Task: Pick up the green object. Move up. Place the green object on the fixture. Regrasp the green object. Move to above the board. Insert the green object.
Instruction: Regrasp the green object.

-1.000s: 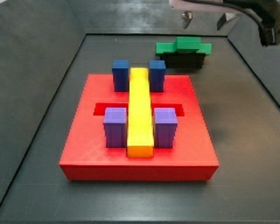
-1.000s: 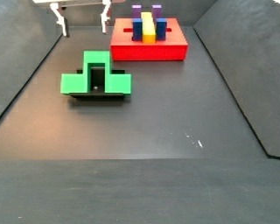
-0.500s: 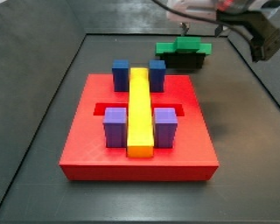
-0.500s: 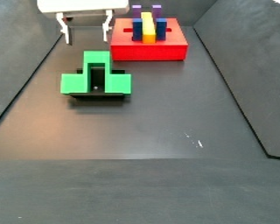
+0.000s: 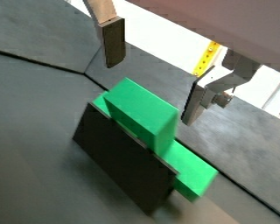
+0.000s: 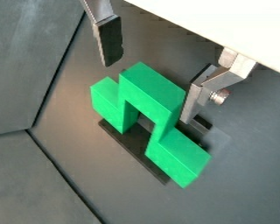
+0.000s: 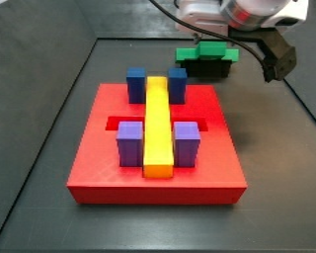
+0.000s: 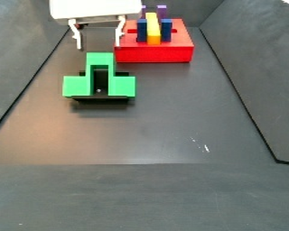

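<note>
A dark grey worktop [image 8: 172, 171] carries a green object [image 8: 98, 81], a bridge-like piece of three joined cubes, resting on top of the dark fixture [image 5: 125, 166]; so the placing step looks done and the regrasp seems to be the step in hand. The pincer [image 6: 149, 74] hangs above the green object with its two silver fingers [image 6: 108, 35] spread wide, touching nothing. In a side view the pincer [image 8: 97, 36] sits above the green piece. The next move likely calls for lowering the fingers to either side of the raised middle cube and squeezing squarely. The board [image 7: 154, 158] carries blue blocks [image 7: 137, 83], purple blocks [image 7: 188, 140] and a yellow bar [image 7: 158, 124]; its recess [image 7: 118, 125] beside the bar appears unfilled.
</note>
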